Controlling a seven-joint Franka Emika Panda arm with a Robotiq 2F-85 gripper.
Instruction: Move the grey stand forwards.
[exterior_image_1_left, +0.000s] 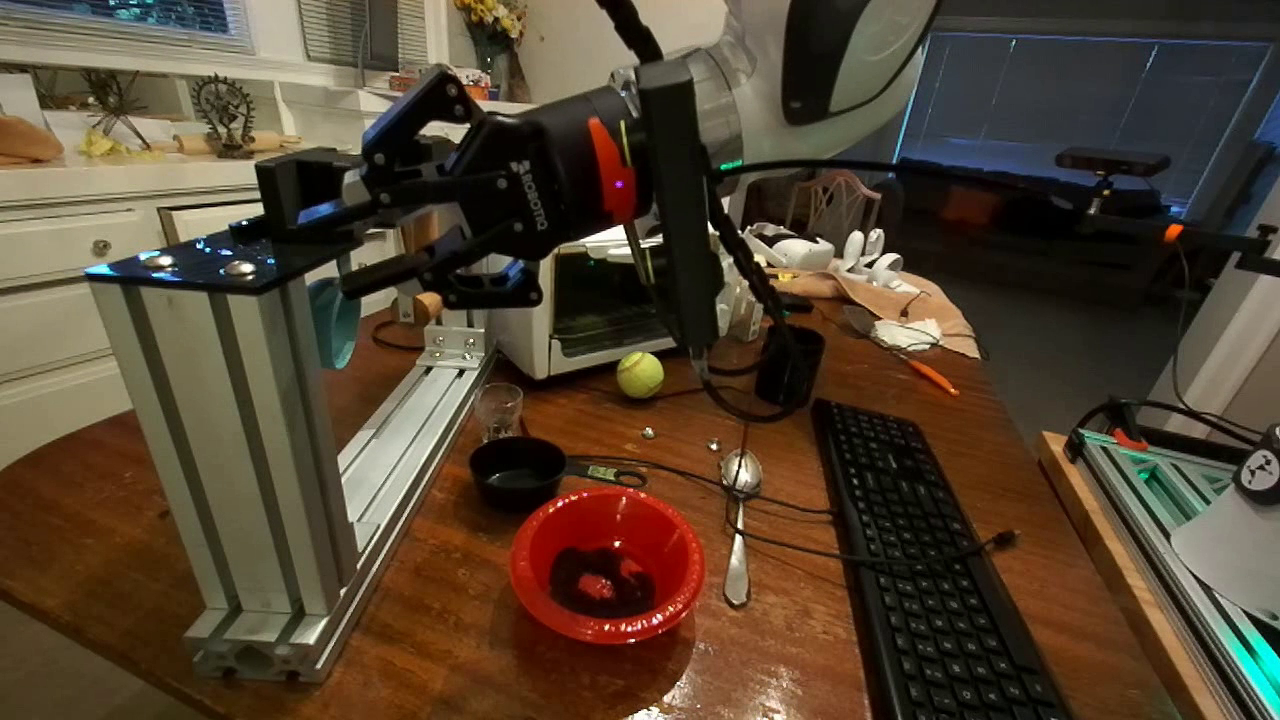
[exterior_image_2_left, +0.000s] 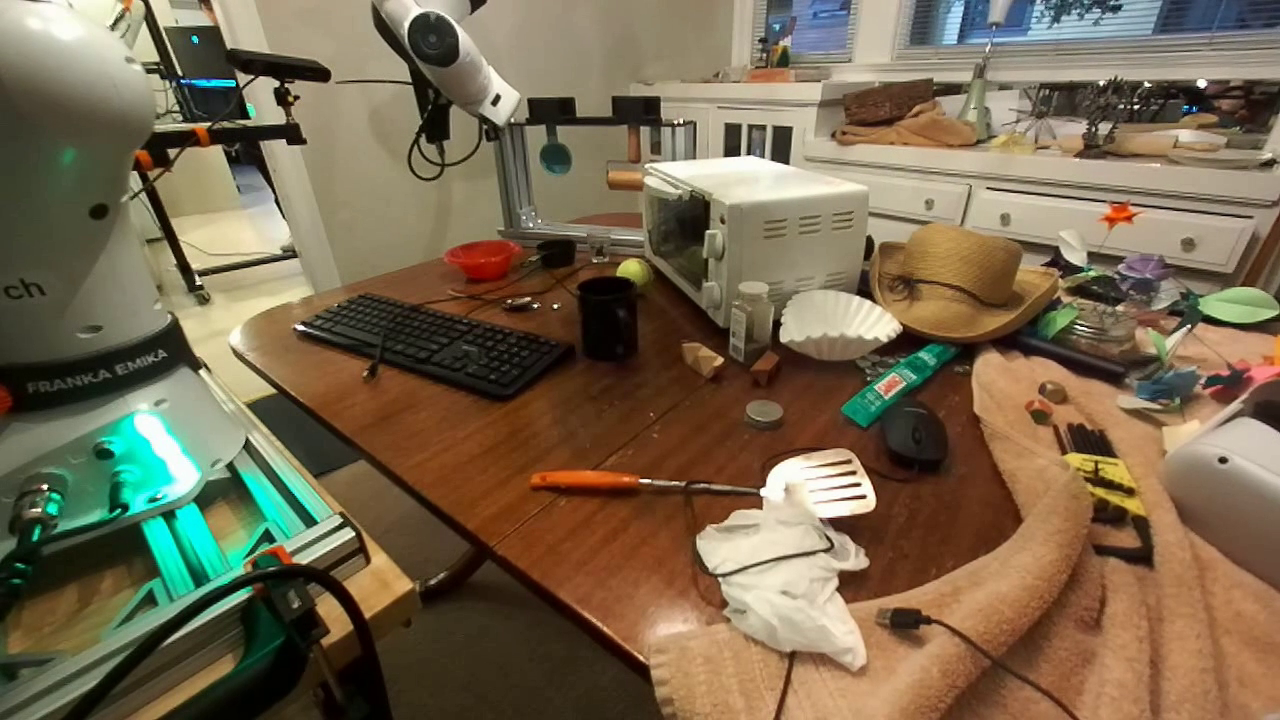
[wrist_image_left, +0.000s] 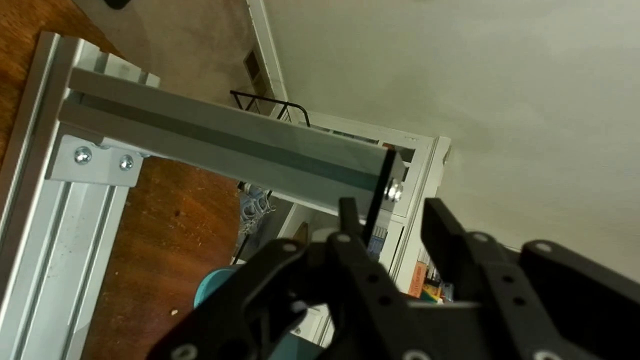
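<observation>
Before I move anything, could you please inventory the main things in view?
Stand: 1, grey, on table
Table: 1, brown, under stand
Oven: 1, white, beside stand
Hanging cup: 1, teal, inside stand
Wooden tool: 1, brown, inside stand
Glass: 1, clear, beside stand
Ball: 1, yellow, by oven
Handled cup: 1, black, by glass
Bowl: 1, red, by handled cup
Spoon: 1, silver, beside bowl
Keyboard: 1, black, by spoon
Mug: 1, black, by keyboard
Hat: 1, tan, near oven
Fluted dish: 1, white, near hat
Towel: 1, peach, on table
Headset: 1, white, on towel
Mouse: 1, black, near towel
Spatula: 1, orange-handled, near mouse
Arm: 1, white, over table
Gripper: 1, black, at stand's top, jaws apart
</observation>
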